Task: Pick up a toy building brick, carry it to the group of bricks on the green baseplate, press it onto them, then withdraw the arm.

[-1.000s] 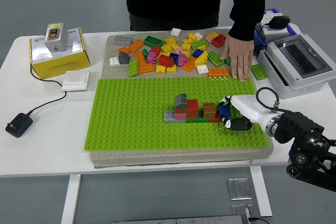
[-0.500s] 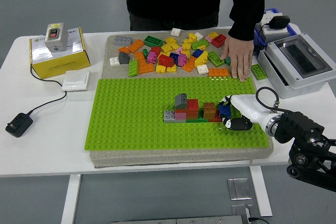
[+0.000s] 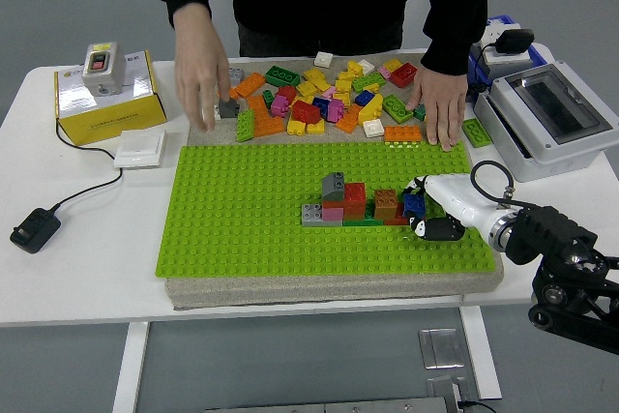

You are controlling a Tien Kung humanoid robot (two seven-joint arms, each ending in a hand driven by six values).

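A green baseplate [image 3: 242,220] covers the middle of the table. On it stands a group of bricks [image 3: 353,203] in grey, pink, red, orange and green. My right hand [image 3: 426,208], white with black fingertips, rests against the group's right end, its fingers curled around a blue brick [image 3: 413,204] that sits on the group. Behind the plate lies a pile of loose bricks [image 3: 319,99]. A person at the far side has one hand [image 3: 443,108] flat on the mat by an orange brick and the other hand [image 3: 203,70] reaching down at the pile's left end.
A yellow box [image 3: 106,103] with a switch unit on top stands at the back left, a white pad [image 3: 138,150] and a black adapter [image 3: 35,229] with its cable in front of it. A grey case [image 3: 551,118] sits at the right.
The person's second hand has come into view and reached down to the left end of the loose brick pile. My right hand has stayed in place on the blue brick.
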